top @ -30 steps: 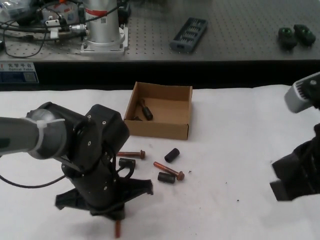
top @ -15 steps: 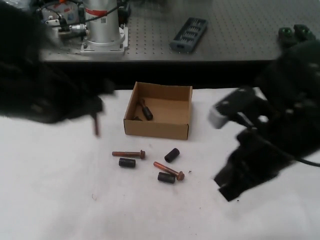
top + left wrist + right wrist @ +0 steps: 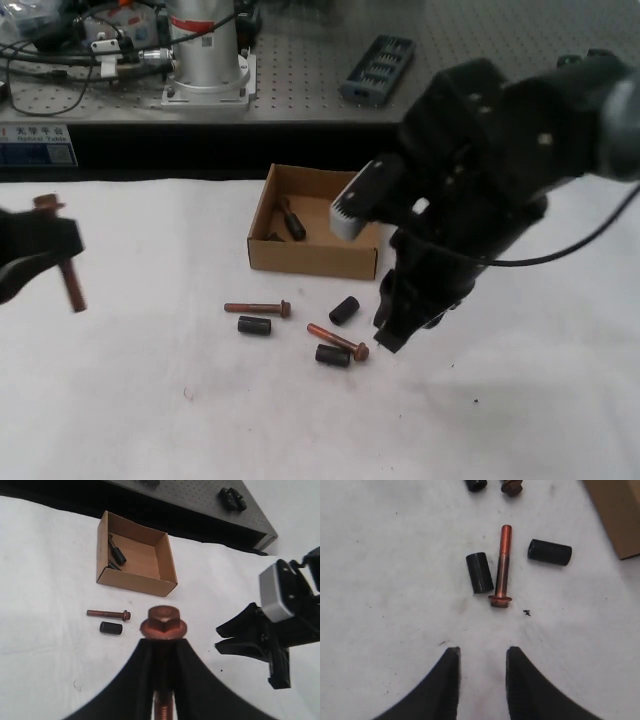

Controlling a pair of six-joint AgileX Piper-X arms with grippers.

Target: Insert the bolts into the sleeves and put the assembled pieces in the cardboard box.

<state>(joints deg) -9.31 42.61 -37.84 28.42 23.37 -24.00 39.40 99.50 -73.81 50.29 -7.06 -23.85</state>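
your left claw [image 3: 162,652] is clamped on a copper bolt [image 3: 163,622]. your right claw [image 3: 481,662], jaws apart, hangs over a loose bolt [image 3: 502,565] and black sleeve [image 3: 479,573] near the cardboard box [image 3: 312,262].

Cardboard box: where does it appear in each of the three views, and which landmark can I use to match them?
High view: the cardboard box sits mid-picture, just beyond the loose bolt.
Left wrist view: the box lies beyond the held bolt in the left gripper.
Right wrist view: one corner, just past a sleeve.
Shared landmark: that loose bolt along the box's front wall; the right wrist view catches its head.
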